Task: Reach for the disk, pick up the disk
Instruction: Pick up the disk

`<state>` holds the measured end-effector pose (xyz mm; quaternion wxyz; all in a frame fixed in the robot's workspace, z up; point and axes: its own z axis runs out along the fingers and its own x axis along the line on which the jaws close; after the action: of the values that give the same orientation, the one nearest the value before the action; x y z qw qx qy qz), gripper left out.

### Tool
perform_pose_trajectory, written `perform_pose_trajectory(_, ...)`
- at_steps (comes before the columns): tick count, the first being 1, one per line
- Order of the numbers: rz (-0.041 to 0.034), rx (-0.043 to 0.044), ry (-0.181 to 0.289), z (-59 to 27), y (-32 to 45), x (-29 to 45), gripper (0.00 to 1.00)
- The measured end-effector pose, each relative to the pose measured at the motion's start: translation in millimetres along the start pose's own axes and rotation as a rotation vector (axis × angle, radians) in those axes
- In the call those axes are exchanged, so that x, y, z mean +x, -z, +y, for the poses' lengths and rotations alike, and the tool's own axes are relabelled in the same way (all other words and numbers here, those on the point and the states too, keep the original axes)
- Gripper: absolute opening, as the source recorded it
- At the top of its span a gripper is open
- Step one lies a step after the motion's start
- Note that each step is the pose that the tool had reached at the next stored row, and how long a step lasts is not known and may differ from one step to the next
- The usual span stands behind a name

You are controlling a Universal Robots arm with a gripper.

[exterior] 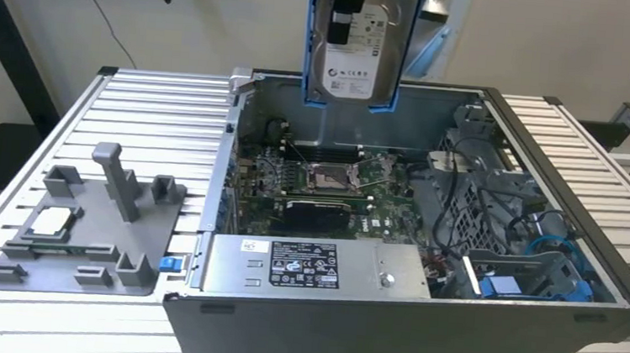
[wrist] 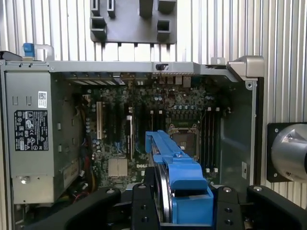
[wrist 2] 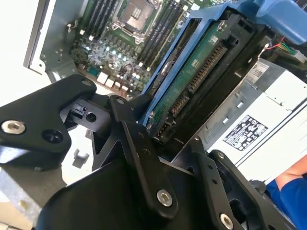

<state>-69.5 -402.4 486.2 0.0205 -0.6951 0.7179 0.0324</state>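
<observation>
One disk (exterior: pixel 355 49) held high at the top centre of the exterior view, above the open computer case (exterior: pixel 579 248), clear of it. One gripper (exterior: pixel 348 15) clamped on the disk, its black fingers (exterior: pixel 346 19) pressing the labelled face; jaws pinching the drive through its blue frame. Upper end of disk and the arm above cut off by the frame's top edge.

In the second wrist view, the same disk (wrist 2: pixel 192 81) seen edge-on in the upper middle, green circuit board and connector row facing the camera, blue frame around it, gripped low by the black linkages of the gripper (wrist 2: pixel 158 139). Fingertip contact itself hidden behind the links. A blue-sleeved arm (wrist 2: pixel 290 191) at lower right, mostly cut off.

In the first wrist view, the disk (wrist: pixel 180 177) at lower centre, foreshortened, little but its blue frame visible; gripper (wrist: pixel 168 211) bodies dark along the bottom edge.

Counted in the exterior view: one case, one motherboard (exterior: pixel 326 186) with one bare processor socket (exterior: pixel 327 176) at centre, one grey power supply (exterior: pixel 314 265) with one white-and-black label at lower centre, one blue drive bracket (exterior: pixel 532 282) at lower right, one grey fixture tray (exterior: pixel 74 233) at lower left holding one small square silver chip (exterior: pixel 51 221). One slatted metal table (exterior: pixel 151 113) beneath everything. Label print too small to make out. Wiring at right of case tangled, hard to separate.
</observation>
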Motion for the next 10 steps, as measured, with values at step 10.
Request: perform_pose_trajectory(10,0.0000,-0.0012,0.000,-4.7,0.9,15.7,0.00)
